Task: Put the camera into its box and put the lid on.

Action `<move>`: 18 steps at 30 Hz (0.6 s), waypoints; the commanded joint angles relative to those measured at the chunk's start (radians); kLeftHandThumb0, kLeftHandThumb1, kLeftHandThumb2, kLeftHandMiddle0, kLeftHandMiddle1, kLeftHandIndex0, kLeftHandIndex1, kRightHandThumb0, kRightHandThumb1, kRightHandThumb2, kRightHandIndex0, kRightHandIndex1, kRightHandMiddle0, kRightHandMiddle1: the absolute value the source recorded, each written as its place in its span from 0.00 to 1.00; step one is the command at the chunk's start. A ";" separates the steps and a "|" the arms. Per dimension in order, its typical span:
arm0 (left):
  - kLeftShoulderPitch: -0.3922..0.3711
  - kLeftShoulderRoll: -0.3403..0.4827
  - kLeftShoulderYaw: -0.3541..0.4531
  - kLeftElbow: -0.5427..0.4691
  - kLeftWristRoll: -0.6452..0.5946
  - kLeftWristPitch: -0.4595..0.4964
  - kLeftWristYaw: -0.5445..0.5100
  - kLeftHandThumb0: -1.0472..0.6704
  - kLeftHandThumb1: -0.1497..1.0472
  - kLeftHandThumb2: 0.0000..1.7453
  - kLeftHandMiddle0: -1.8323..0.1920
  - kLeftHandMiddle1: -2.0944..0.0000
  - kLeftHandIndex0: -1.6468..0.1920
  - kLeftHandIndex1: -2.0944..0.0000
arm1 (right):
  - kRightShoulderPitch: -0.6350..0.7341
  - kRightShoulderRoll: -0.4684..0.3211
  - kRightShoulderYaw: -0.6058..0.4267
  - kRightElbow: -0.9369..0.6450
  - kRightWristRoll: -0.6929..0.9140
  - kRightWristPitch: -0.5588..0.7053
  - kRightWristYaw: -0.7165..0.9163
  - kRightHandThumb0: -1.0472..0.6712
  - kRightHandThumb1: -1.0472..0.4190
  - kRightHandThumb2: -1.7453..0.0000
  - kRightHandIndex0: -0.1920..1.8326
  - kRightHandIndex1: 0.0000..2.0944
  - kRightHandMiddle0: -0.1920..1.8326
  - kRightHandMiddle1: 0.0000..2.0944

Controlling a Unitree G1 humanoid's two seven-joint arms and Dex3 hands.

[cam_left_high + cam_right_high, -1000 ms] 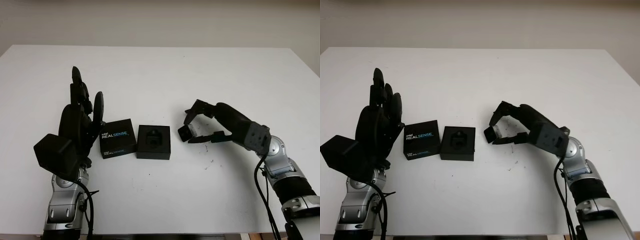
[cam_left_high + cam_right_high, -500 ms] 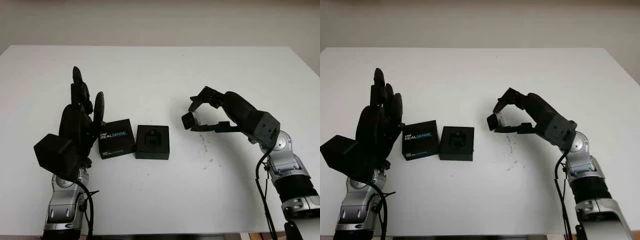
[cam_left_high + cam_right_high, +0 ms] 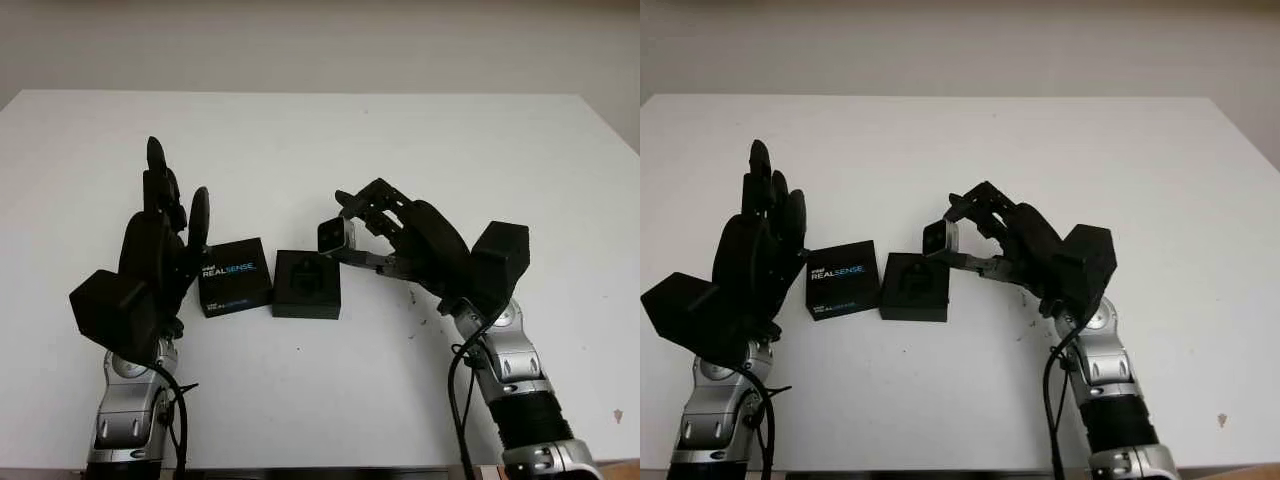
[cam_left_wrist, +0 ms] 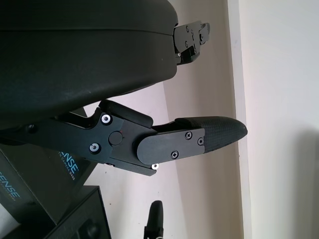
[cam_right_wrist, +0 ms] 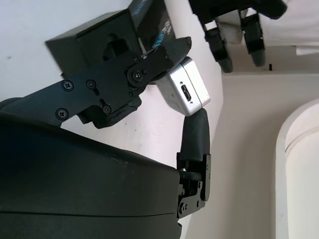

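Right robot hand [image 3: 352,236] pinches the camera [image 3: 335,236] just above the box [image 3: 307,285]; next you lower it squarely into the recess. Left robot hand [image 3: 160,240] waits open beside the lid [image 3: 234,276].

Black hands [image 3: 160,250], silver cabled forearms [image 3: 128,420]

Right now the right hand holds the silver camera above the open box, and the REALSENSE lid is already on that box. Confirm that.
Not quite. The lid is not on the box: it lies flat on the table beside it, on the left hand's side, as the left eye view shows. The rest stands: the right hand holds the silver camera above the open box.
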 commanded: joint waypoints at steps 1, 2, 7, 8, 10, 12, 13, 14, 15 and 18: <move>0.001 -0.002 0.001 -0.013 -0.002 -0.007 0.001 0.19 1.00 0.31 1.00 1.00 1.00 1.00 | 0.021 0.027 0.005 -0.041 0.006 0.021 -0.018 0.41 0.00 0.96 0.13 0.09 0.14 0.93; 0.001 0.000 0.000 -0.012 0.000 -0.010 0.000 0.19 1.00 0.31 1.00 1.00 1.00 1.00 | 0.028 0.037 0.005 -0.046 0.011 0.030 -0.022 0.41 0.00 0.95 0.12 0.09 0.14 0.93; 0.006 0.001 0.000 -0.016 0.001 -0.005 -0.001 0.19 1.00 0.32 1.00 1.00 1.00 1.00 | 0.052 0.066 0.013 -0.063 0.007 0.067 -0.047 0.40 0.00 0.95 0.12 0.09 0.12 0.93; 0.006 0.000 0.000 -0.018 0.001 -0.003 0.000 0.18 1.00 0.32 1.00 1.00 1.00 1.00 | 0.055 0.068 0.016 -0.062 0.004 0.072 -0.049 0.40 0.00 0.95 0.13 0.09 0.13 0.93; 0.007 -0.001 0.000 -0.020 0.001 -0.002 0.002 0.18 1.00 0.31 1.00 1.00 1.00 1.00 | 0.059 0.071 0.018 -0.061 0.002 0.076 -0.051 0.40 0.00 0.95 0.13 0.09 0.13 0.92; 0.006 -0.002 0.000 -0.019 -0.002 -0.002 0.001 0.18 1.00 0.31 1.00 1.00 1.00 1.00 | 0.060 0.075 0.020 -0.051 -0.003 0.074 -0.054 0.40 0.00 0.95 0.13 0.09 0.13 0.92; 0.006 -0.003 0.000 -0.019 -0.005 0.000 0.001 0.18 1.00 0.31 1.00 1.00 1.00 1.00 | 0.060 0.077 0.021 -0.047 -0.006 0.076 -0.057 0.41 0.00 0.95 0.13 0.09 0.13 0.92; 0.005 -0.006 -0.001 -0.017 -0.005 -0.002 0.003 0.18 1.00 0.31 1.00 1.00 1.00 1.00 | 0.060 0.078 0.023 -0.046 -0.009 0.084 -0.060 0.41 0.00 0.95 0.13 0.09 0.13 0.92; 0.004 -0.007 -0.002 -0.016 -0.003 -0.003 0.005 0.18 1.00 0.31 1.00 1.00 1.00 1.00 | 0.060 0.079 0.023 -0.043 -0.009 0.089 -0.060 0.41 0.00 0.95 0.13 0.09 0.13 0.92; 0.002 -0.007 -0.005 -0.012 0.004 -0.005 0.009 0.18 1.00 0.31 1.00 1.00 1.00 1.00 | 0.059 0.084 0.024 -0.033 0.000 0.103 -0.054 0.42 0.00 0.94 0.12 0.09 0.12 0.94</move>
